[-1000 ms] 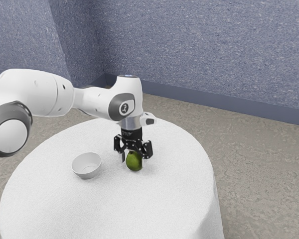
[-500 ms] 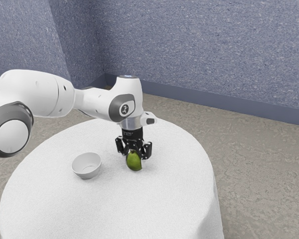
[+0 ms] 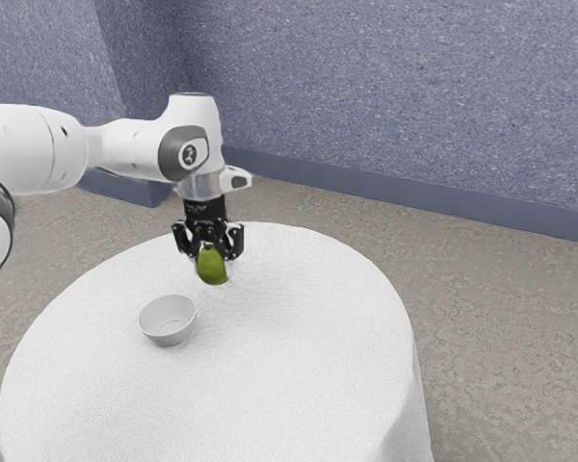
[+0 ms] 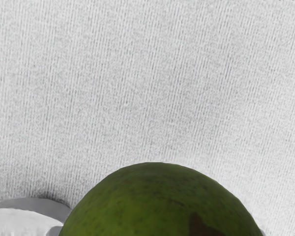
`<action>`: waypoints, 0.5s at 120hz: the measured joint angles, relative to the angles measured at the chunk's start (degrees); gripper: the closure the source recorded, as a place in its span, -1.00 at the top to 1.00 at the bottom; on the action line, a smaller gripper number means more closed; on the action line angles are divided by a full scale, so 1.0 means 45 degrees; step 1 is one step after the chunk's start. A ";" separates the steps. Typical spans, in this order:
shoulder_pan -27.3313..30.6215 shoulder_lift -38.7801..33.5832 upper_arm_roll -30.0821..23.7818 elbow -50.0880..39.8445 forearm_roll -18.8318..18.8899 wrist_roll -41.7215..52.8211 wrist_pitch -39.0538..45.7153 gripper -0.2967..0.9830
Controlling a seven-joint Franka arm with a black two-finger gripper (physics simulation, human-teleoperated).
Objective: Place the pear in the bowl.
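In the exterior view my black gripper is shut on the green pear, holding it up off the table. The pear hangs above and to the exterior view's right of the white bowl, apart from it. In the wrist view the pear looms large at the lower edge, and part of the bowl shows beside it. The bowl stands upright, with nothing visible inside it in the exterior view.
A round table with a white cloth carries the bowl. Beyond the table lie the carpeted floor and a blue wall.
My gripper first closed around the pear on the table. Since then hand and pear have risen together and shifted toward the exterior view's left, closer to the bowl.
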 joint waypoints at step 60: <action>0.1111 -0.1593 0.0188 -0.3033 0.0340 -0.0104 -0.0702 -0.07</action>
